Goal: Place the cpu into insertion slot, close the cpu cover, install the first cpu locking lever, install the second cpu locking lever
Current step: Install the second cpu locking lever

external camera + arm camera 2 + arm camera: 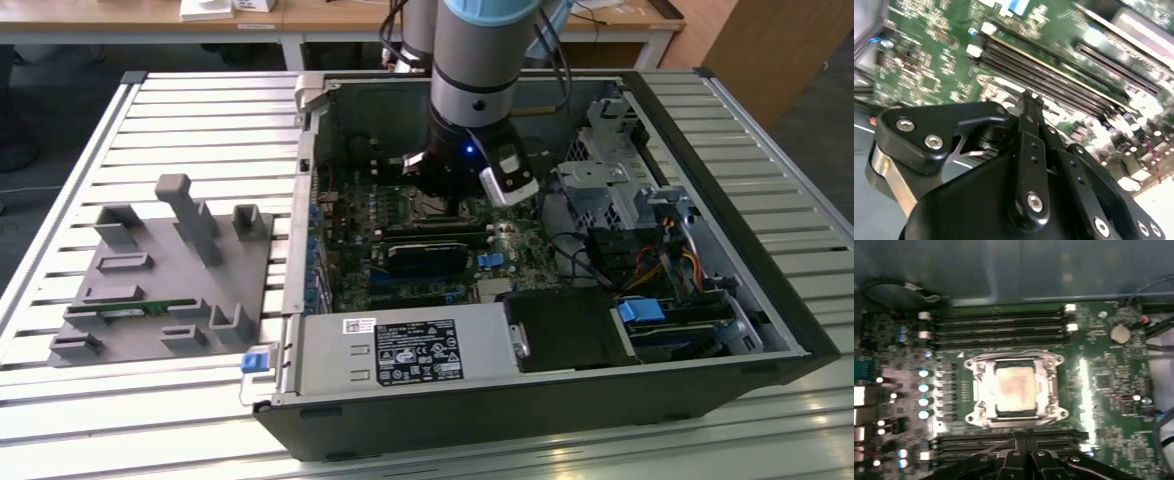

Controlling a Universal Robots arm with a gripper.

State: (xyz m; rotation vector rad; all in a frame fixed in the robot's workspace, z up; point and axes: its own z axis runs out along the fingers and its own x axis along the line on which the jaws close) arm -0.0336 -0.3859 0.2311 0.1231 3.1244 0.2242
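Observation:
The cpu [1015, 390], a dull beige-silver square, lies flat in its socket on the green motherboard [1104, 390]. The silvery cpu cover [979, 385] lies down around it, framing its edges. A thin wire lever [1021, 351] runs along one edge of the frame; whether it is latched cannot be told. My gripper [1024, 436] hovers beside the socket over the memory slots, its black fingers [1032, 117] pressed together with nothing seen between them. In the exterior view the gripper [447, 195] reaches down into the open computer case [747, 300] above the board.
Black memory slots [999, 327] flank the socket on two sides. A coin battery [1120, 333] sits near one corner. The power supply [400, 350], a drive cage [601, 180] and cables crowd the case. A grey fixture tray [160, 280] lies at the exterior view's left on the slatted table.

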